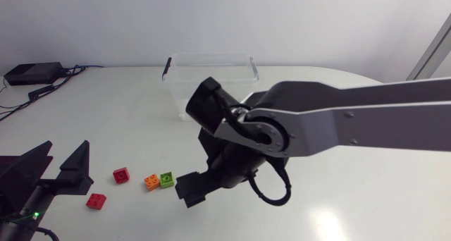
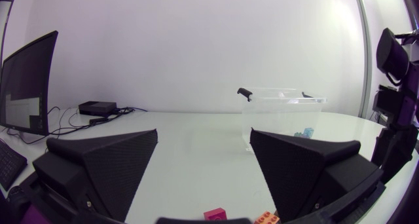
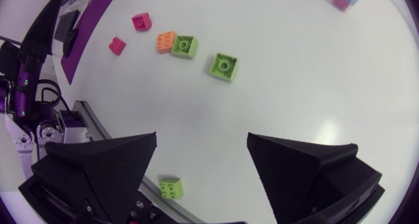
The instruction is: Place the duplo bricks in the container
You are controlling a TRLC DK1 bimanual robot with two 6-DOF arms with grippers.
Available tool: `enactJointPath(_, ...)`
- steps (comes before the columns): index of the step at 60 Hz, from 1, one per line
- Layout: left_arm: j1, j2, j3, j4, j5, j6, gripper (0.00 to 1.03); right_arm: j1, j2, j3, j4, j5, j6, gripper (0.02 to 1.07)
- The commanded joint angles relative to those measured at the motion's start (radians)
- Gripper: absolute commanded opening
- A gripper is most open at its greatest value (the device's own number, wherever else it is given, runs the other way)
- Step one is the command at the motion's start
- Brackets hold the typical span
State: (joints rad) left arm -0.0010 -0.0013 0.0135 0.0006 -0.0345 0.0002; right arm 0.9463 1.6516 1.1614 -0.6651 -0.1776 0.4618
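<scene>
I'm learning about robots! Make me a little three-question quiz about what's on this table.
1. True or false: the right gripper is holding a brick.
2. Which brick touches the orange brick? A a yellow one, B a green brick, C a blue one.
3. Fill in: in the head view, ___ red bricks lie near the left gripper.
Key: 1 false; 2 B; 3 two.

Left gripper [image 2: 204, 160], right gripper [image 3: 201, 153]: fingers [image 2: 105, 165] spread apart.
</scene>
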Motion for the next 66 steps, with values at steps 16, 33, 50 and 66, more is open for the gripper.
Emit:
enactJointPath(16, 0.007, 0.006, -0.012, -0.011, 0.001, -0.002, 0.99, 0.121, 0.241, 0.193, -0.32, -0.045, 0.133, 1.02)
enactJointPath(33, 0.001, 0.006, -0.012, -0.011, 0.001, -0.002, 0.99, 0.207, 0.303, 0.201, -0.344, -0.118, 0.152, 1.02)
enactJointPath(50, 0.007, 0.009, -0.01, -0.013, 0.001, -0.002, 0.99, 0.258, 0.364, 0.199, -0.366, -0.171, 0.156, 1.02)
enactJointPath(66, 0.01, 0.021, -0.012, -0.013, 0.001, -0.002, 0.99, 0.286, 0.405, 0.208, -0.386, -0.174, 0.156, 1.02)
